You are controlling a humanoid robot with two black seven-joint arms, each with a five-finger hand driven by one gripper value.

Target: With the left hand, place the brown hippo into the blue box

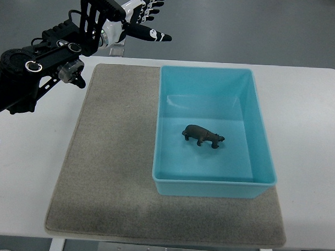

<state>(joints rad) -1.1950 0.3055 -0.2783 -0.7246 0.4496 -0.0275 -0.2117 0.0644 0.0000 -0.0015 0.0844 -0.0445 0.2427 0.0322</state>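
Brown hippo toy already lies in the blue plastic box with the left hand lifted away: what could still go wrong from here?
Little remains at risk. The small brown hippo toy rests inside the blue plastic box. The left hand, fingers open, hovers beyond the table's far edge; a low return sweep might clip the box's far wall or drag the grey felt mat.

One camera looks steeply down on the table (pixel 310 125).

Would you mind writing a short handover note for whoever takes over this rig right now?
Left hand: open, holding nothing, raised beyond the table's far edge, away from the box.
Right hand: not in view.
Brown hippo: lying on its side inside the blue box, near the middle of its floor.
Blue box sits on the grey mat, right side.
Done: hippo is in the box and released.
Left: nothing apparent, perhaps park the left arm.
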